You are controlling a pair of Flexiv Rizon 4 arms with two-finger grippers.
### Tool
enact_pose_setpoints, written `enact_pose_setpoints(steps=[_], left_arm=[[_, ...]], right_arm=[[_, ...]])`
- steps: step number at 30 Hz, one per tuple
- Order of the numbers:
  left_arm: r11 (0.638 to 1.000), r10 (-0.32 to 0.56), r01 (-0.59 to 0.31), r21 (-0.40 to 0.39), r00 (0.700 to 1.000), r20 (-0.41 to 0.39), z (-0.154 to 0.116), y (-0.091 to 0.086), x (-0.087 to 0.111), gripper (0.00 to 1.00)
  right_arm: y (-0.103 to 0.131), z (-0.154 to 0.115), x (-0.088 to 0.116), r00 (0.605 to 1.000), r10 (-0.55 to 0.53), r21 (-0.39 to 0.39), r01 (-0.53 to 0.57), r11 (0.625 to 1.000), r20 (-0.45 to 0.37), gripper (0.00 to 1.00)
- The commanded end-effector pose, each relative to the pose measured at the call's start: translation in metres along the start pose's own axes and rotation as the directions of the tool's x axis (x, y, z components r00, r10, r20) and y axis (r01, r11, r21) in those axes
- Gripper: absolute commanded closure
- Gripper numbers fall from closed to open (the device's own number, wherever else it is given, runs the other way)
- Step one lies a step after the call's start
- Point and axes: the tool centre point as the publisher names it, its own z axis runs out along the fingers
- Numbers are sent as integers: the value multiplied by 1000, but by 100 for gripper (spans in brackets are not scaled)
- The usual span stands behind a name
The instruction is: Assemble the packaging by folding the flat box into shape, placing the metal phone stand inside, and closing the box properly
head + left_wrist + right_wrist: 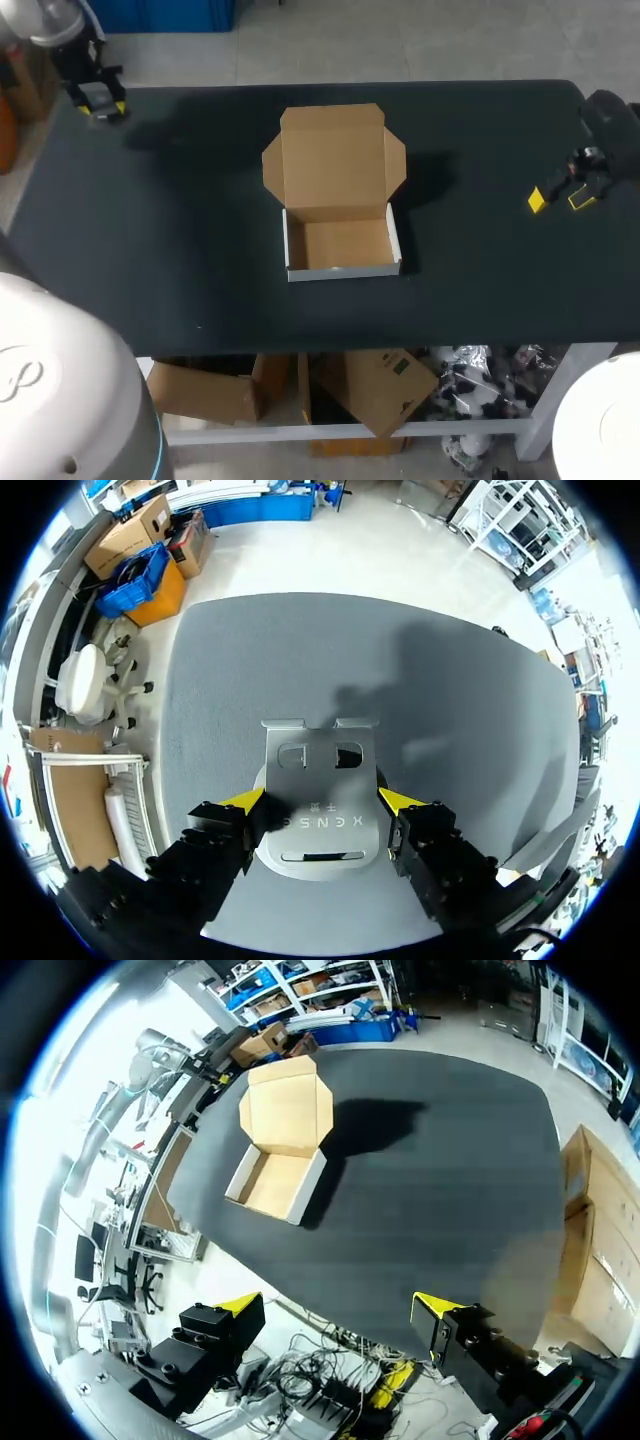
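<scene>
The cardboard box (340, 245) stands folded at the middle of the table, its lid (333, 155) open and leaning away toward the far edge; nothing lies inside. The right wrist view shows the same box (280, 1175) far ahead of my right gripper. Over the table's far left corner, my left gripper (100, 100) holds the grey metal phone stand (320, 780). In the left wrist view its fingers (322, 802) press the stand's base from both sides, above the bare mat. My right gripper (560, 197) hangs wide open and empty near the table's right edge (340, 1310).
The black table (180, 250) stretches bare around the box on both sides. Its front edge runs just below the box, and the far edge lies close behind the open lid.
</scene>
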Motion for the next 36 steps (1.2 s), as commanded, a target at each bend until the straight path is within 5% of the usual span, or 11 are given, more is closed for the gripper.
enact_pose_setpoints(steps=[1, 7, 19, 36], left_arm=[[966, 9, -13, 260, 1000, 18, -21, 44, 12, 100], [958, 45, -46, 283, 999, 11, -36, 66, 26, 100], [941, 108, -107, 322, 994, 13, -55, 105, 56, 100], [946, 135, -132, 297, 991, 11, -59, 115, 63, 100]], right_arm=[[-5, 4, 0, 997, -77, -18, 76, 997, -26, 0], [-10, 9, 7, 940, -336, -22, 335, 942, -59, 0], [-26, 26, 14, 831, -556, -39, 556, 830, 5, 0], [-28, 27, 14, 828, -561, -38, 561, 827, -4, 0]])
